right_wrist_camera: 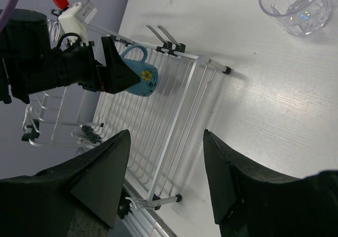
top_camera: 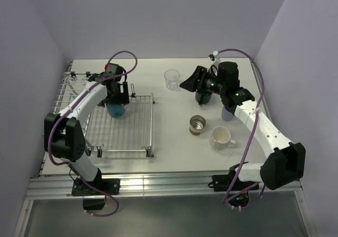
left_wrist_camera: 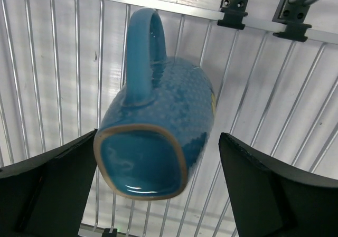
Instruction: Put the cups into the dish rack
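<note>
The left gripper point(left_wrist_camera: 158, 142) is sitting spread around the light blue mug point(left_wrist_camera: 158, 105) to leave it lying in the dish rack point(top_camera: 132, 131); the right gripper point(right_wrist_camera: 166, 136) is hanging open, empty.

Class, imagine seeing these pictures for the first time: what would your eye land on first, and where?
Probably the light blue mug, on its side between the fingers of the left end effector over the dish rack, at the left of the table. Then the right end effector, open and empty, above the table near the clear glass tumbler.
</note>
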`<state>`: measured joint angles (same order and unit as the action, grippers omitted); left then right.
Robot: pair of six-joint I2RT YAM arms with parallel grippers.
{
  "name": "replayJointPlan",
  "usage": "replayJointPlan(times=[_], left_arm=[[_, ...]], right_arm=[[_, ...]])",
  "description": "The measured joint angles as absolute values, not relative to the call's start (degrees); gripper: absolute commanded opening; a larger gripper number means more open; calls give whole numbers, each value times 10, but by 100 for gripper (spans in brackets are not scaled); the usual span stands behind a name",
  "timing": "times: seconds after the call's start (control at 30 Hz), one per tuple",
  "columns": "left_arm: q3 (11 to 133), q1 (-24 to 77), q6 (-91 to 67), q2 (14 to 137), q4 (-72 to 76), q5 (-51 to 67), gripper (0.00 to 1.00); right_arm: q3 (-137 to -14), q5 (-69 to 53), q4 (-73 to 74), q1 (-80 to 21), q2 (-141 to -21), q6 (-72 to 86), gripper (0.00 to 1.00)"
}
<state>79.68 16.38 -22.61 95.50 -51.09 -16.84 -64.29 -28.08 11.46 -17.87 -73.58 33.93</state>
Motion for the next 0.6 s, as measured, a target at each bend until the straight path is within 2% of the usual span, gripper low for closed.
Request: replayJointPlan(times=[0.6], left_arm=[[802, 179, -231, 927, -516, -195, 99]], right_arm=[[-646, -272, 117, -189, -738, 335, 65]])
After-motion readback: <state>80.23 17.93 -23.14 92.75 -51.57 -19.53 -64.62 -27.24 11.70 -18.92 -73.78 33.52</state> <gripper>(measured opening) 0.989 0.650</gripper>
